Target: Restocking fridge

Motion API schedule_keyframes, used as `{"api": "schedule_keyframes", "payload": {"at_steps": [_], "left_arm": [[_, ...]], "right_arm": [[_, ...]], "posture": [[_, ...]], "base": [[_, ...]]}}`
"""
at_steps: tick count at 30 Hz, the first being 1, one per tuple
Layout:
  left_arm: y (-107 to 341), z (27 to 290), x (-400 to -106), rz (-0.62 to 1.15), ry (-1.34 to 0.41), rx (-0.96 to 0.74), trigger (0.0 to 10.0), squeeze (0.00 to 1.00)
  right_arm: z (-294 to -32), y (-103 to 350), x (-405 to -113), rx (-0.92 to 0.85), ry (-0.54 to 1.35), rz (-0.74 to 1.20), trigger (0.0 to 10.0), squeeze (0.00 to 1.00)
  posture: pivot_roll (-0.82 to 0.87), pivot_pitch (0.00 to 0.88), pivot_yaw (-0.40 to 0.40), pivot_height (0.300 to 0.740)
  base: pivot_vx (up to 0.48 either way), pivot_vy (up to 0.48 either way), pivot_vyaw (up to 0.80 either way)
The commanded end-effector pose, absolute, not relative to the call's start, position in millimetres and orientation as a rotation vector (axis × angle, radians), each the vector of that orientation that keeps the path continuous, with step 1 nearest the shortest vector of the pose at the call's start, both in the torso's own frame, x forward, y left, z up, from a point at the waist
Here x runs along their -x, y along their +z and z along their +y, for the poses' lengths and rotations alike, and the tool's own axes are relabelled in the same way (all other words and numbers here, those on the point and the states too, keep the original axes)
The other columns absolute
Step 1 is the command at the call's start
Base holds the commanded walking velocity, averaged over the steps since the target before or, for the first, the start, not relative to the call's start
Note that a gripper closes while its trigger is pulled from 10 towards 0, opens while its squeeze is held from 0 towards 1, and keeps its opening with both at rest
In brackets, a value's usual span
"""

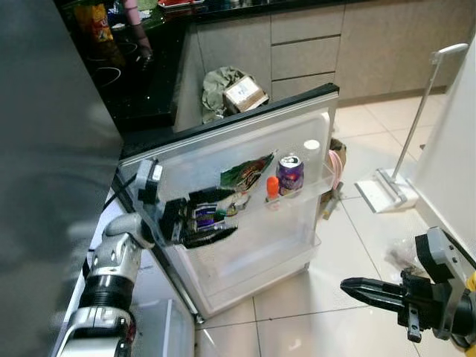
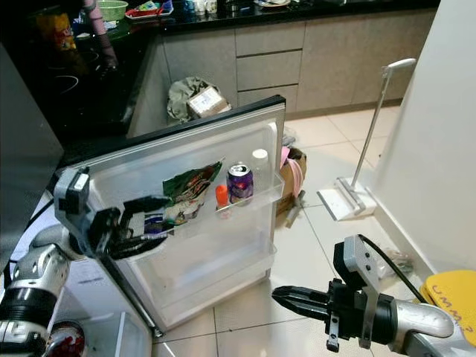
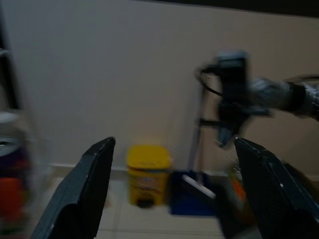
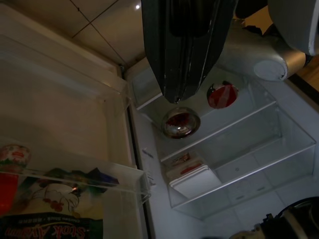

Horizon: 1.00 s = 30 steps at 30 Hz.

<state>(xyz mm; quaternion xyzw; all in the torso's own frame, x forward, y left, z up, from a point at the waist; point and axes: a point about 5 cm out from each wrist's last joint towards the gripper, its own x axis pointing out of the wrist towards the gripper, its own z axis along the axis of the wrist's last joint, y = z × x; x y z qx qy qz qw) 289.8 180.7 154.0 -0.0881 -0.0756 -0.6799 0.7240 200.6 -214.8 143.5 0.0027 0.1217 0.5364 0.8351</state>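
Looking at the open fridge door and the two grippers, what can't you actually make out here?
- Dark packet by the left gripper on the door shelf: head views, fingers cover it, contact unclear.
- Purple can label: too small.
- Fridge interior: right wrist view, dim, right gripper blocks part.
- Left wrist view: blurred.

In front of you the fridge door stands open; on its shelf a can sits right of a snack bag.
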Motion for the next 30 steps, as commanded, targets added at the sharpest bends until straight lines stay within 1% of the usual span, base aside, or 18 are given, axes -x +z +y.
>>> {"api": "schedule_keyframes", "payload": {"at_steps": [1, 3, 4, 5, 6, 7, 8, 9, 11, 12, 14, 15, 18, 21, 25, 26, 28, 30], "left_arm": [[152.3, 184.2, -285.0, -0.128, -1.517, 0.183, 10.0, 0.00], [143.7, 181.5, -281.3, -0.091, -1.523, 0.187, 10.0, 0.00], [130.2, 177.7, -276.5, -0.038, -1.526, 0.184, 10.0, 0.00], [130.2, 177.7, -276.5, -0.038, -1.526, 0.184, 10.0, 0.00], [118.0, 174.3, -272.3, 0.007, -1.527, 0.185, 10.0, 0.00], [118.0, 174.3, -272.3, 0.007, -1.527, 0.185, 10.0, 0.00], [103.6, 169.7, -267.0, 0.060, -1.530, 0.193, 10.0, 0.00], [103.6, 169.7, -267.0, 0.060, -1.530, 0.193, 10.0, 0.00], [73.3, 158.9, -255.0, 0.162, -1.490, 0.240, 10.0, 0.00], [73.3, 158.9, -255.0, 0.162, -1.490, 0.240, 10.0, 0.00], [51.7, 151.4, -243.9, 0.239, -1.455, 0.277, 10.0, 0.00], [51.7, 151.4, -243.9, 0.239, -1.455, 0.277, 10.0, 0.00], [19.8, 148.2, -234.9, 0.338, -1.281, 0.309, 10.0, 0.00], [11.3, 149.5, -231.8, 0.376, -1.237, 0.305, 10.0, 0.00], [-9.6, 152.9, -220.4, 0.486, -1.144, 0.296, 10.0, 0.00], [-16.3, 154.1, -218.3, 0.517, -1.089, 0.275, 10.0, 0.00], [-20.4, 154.9, -217.1, 0.534, -1.053, 0.258, 10.0, 0.00], [-33.4, 158.7, -214.2, 0.608, -0.921, 0.198, 10.0, 0.00]], "right_arm": [[-215.6, 142.1, -201.6, 0.002, 1.132, 0.254, 10.0, 0.00], [-215.6, 142.1, -202.5, 0.005, 1.130, 0.251, 10.0, 0.00], [-215.2, 142.0, -204.1, 0.008, 1.125, 0.246, 10.0, 0.00], [-215.2, 142.0, -204.1, 0.008, 1.125, 0.246, 10.0, 0.00], [-214.7, 141.7, -205.6, 0.011, 1.121, 0.242, 10.0, 0.00], [-214.7, 141.7, -205.6, 0.011, 1.121, 0.242, 10.0, 0.00], [-214.3, 141.2, -207.4, 0.016, 1.114, 0.238, 10.0, 0.00], [-214.3, 141.2, -207.4, 0.016, 1.114, 0.238, 10.0, 0.00], [-213.8, 139.8, -210.4, 0.030, 1.098, 0.231, 10.0, 0.00], [-213.8, 139.8, -210.4, 0.030, 1.098, 0.231, 10.0, 0.00], [-213.5, 138.5, -212.8, 0.040, 1.084, 0.225, 10.0, 0.00], [-213.5, 138.5, -212.8, 0.040, 1.084, 0.225, 10.0, 0.00], [-211.4, 137.5, -217.8, 0.049, 1.064, 0.206, 10.0, 0.00], [-210.7, 137.3, -220.4, 0.056, 1.055, 0.198, 10.0, 0.00], [-208.6, 135.8, -229.8, 0.091, 1.019, 0.178, 10.0, 0.00], [-207.5, 135.0, -234.8, 0.104, 0.994, 0.169, 10.0, 0.00], [-206.7, 134.5, -238.0, 0.111, 0.978, 0.162, 10.0, 0.00], [-200.8, 130.9, -249.2, 0.134, 0.934, 0.147, 10.0, 0.00]], "posture": [[-0.15, 0.000, 0.082, 0.740], [-0.15, 0.000, 0.083, 0.740], [-0.15, 0.000, 0.084, 0.740], [-0.15, 0.000, 0.084, 0.740], [-0.15, 0.000, 0.084, 0.740], [-0.15, 0.000, 0.084, 0.740], [-0.15, 0.000, 0.088, 0.740], [-0.15, 0.000, 0.088, 0.740], [-0.15, 0.000, 0.090, 0.740], [-0.15, 0.000, 0.090, 0.740], [-0.15, 0.000, 0.091, 0.740], [-0.15, 0.000, 0.091, 0.740], [-0.15, 0.000, 0.090, 0.740], [-0.15, 0.000, 0.090, 0.740], [-0.15, 0.000, 0.091, 0.740], [-0.15, 0.000, 0.091, 0.740], [-0.15, 0.000, 0.091, 0.740], [-0.14, 0.000, 0.088, 0.740]], "base": [[0.000, 0.000, 0.00], [0.000, 0.000, 0.00], [0.000, 0.000, 0.00], [0.000, 0.000, 0.00], [0.000, 0.000, 0.00], [0.000, 0.000, 0.00], [0.000, 0.000, 0.00], [0.000, 0.000, 0.00], [0.000, 0.000, 0.00], [0.000, 0.000, 0.00], [0.000, 0.000, 0.00], [0.000, 0.000, 0.00], [0.000, 0.000, 0.00], [0.000, 0.000, 0.00], [0.000, 0.000, 0.00], [0.000, 0.000, 0.00], [0.000, 0.000, 0.00], [0.000, 0.000, 0.00]]}}
